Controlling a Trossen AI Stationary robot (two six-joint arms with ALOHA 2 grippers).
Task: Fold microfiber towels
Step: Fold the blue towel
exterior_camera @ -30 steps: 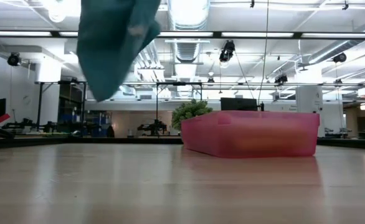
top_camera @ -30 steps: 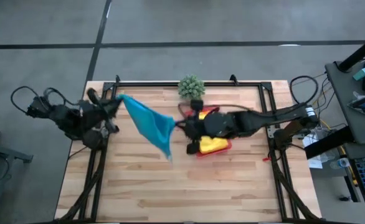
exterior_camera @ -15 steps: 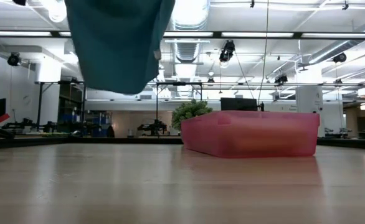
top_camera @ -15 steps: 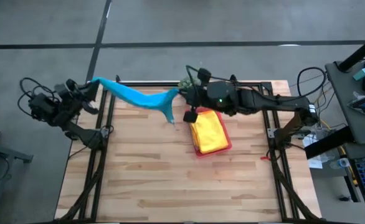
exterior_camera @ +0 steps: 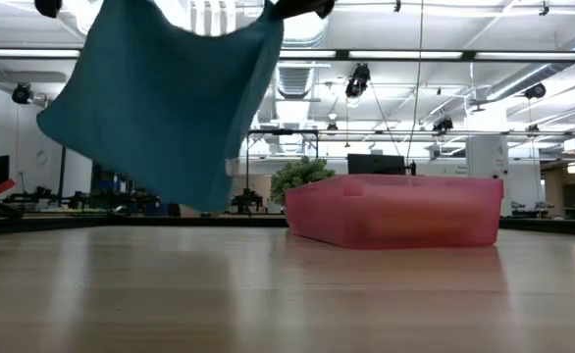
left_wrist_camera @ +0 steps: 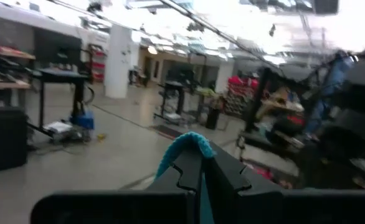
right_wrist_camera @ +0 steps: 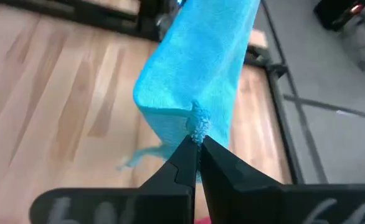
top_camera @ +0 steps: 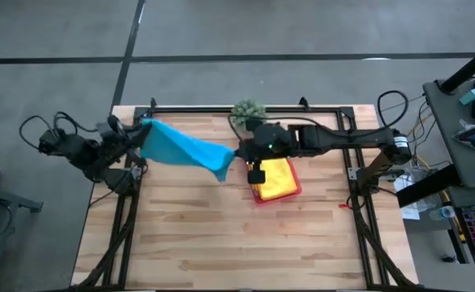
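Observation:
The turquoise towel (top_camera: pixel 181 146) hangs in the air between my two grippers, over the table's far left part; in the low view it (exterior_camera: pixel 170 108) spreads as a sheet, clear of the table. My left gripper (top_camera: pixel 143 128) is shut on its left end by the table's left rail. My right gripper (top_camera: pixel 233 156) is shut on its right end, beside the pink tray (top_camera: pixel 296 191). A yellow towel (top_camera: pixel 275 176) lies in the tray. The orange, grey and lime green towels do not show. My left gripper pinches a small bunch of the towel's upper edge (left_wrist_camera: pixel 192 140) between its two fingers, at the towel's left end. The towel hangs below, clear of the table. One layer or several, I cannot tell. My right gripper pinches a top corner (right_wrist_camera: pixel 199 124) of the towel between its two fingertips, at the towel's right end. The cloth runs away from the fingers toward the left arm and hangs clear of the table, slightly slack.
A spiky green potted plant (top_camera: pixel 248 111) stands at the far edge behind the tray. Black frame rails (top_camera: pixel 132 203) run along the table's left, right and far sides. Bare wood (top_camera: pixel 237 243) lies toward the near edge.
Both grippers swung with the towel toward the far edge, drawing it into a narrow band, then came back toward the near edge. The left gripper has moved back over the left rail. The towel has spread out and hangs lower, still clear of the table.

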